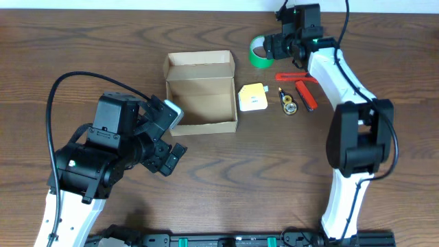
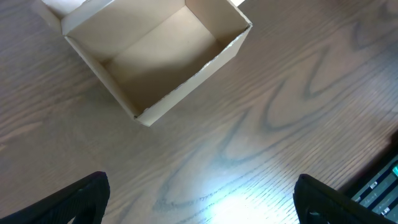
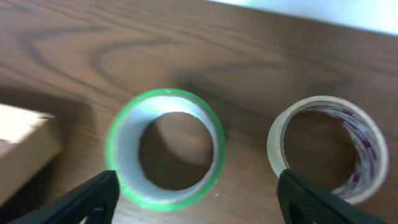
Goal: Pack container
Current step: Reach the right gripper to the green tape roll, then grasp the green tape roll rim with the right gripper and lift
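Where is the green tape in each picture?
Overhead: the green tape is near the top, right of the box.
Left wrist: the green tape is not in it; the box fills the upper left.
Right wrist: the green tape is left of the middle, low down.
Shared landmark: the box, in all three; in the right wrist view what looks like its corner shows at the left edge.

Right claw spread wide, dark finger tips in both lower corners. Green-edged roll of tape lies flat on the brown wood-grain table, just ahead of the claw, left of centre. Translucent beige tape roll lies ahead to the right, apart from the green one. Corner of plain brown cardboard box far left.
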`<control>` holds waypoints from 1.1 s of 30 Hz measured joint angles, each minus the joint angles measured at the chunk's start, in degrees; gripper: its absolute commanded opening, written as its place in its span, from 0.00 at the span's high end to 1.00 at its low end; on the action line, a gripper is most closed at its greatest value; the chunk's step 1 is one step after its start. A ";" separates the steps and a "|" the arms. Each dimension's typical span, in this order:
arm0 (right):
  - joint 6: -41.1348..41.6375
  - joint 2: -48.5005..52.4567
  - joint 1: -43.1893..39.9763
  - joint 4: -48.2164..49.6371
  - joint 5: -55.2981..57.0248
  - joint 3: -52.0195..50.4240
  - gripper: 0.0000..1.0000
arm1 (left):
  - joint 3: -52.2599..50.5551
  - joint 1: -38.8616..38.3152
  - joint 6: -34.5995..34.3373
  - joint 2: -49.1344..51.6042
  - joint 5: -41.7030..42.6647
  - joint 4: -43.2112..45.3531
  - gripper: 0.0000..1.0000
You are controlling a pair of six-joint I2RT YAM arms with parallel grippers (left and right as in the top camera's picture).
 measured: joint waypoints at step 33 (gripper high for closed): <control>0.81 7.21 -0.04 5.64 -0.90 0.70 0.74 | 0.00 0.00 0.00 0.00 0.00 0.00 0.05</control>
